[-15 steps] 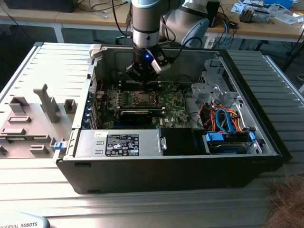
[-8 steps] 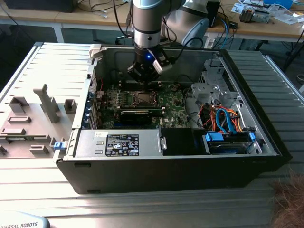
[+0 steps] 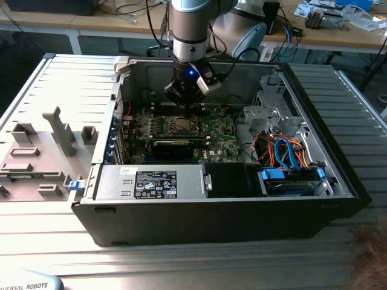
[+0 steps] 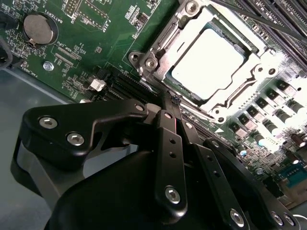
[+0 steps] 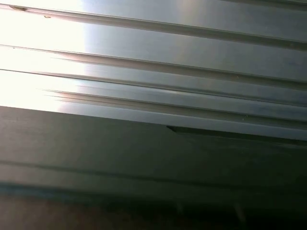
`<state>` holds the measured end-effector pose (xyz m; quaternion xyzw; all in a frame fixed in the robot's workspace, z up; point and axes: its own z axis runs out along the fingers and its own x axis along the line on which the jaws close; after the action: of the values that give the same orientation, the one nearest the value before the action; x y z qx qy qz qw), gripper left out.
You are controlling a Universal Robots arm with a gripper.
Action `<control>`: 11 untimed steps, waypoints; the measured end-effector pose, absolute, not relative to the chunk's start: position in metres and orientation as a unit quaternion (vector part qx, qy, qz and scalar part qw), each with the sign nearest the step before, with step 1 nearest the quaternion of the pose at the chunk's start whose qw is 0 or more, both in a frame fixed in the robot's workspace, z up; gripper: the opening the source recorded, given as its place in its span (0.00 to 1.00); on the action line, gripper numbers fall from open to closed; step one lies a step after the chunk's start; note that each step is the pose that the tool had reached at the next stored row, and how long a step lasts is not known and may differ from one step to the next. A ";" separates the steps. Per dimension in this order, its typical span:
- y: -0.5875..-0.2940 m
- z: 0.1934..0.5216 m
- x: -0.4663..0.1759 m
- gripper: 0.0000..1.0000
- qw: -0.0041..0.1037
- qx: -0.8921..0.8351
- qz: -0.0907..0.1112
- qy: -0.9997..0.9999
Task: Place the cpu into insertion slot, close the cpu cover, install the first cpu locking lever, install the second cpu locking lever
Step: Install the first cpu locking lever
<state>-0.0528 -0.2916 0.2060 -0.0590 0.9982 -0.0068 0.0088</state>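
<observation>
Hovering beside the cpu cover (image 4: pixel 209 62), the gripper (image 4: pixel 169 101) has its fingers pressed together, holding nothing.

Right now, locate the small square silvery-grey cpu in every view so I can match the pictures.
Exterior view: the small square silvery-grey cpu sits in the socket on the green motherboard, below the gripper.
Second wrist view: cpu inside the silvery metal cover frame, beyond the gripper.
First wrist view: not in it.
Shared landmark: motherboard.

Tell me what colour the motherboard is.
Green motherboard, clearest in the second wrist view.
</observation>
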 end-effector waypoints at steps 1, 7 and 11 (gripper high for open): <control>-0.292 0.206 -0.052 0.11 0.009 -0.059 -0.007 0.998; -0.292 0.205 -0.050 0.11 0.009 -0.059 -0.007 0.998; -0.292 0.204 -0.049 0.11 0.009 -0.059 -0.007 0.998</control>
<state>-0.0488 -0.2916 0.2041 -0.0591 0.9982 -0.0072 0.0087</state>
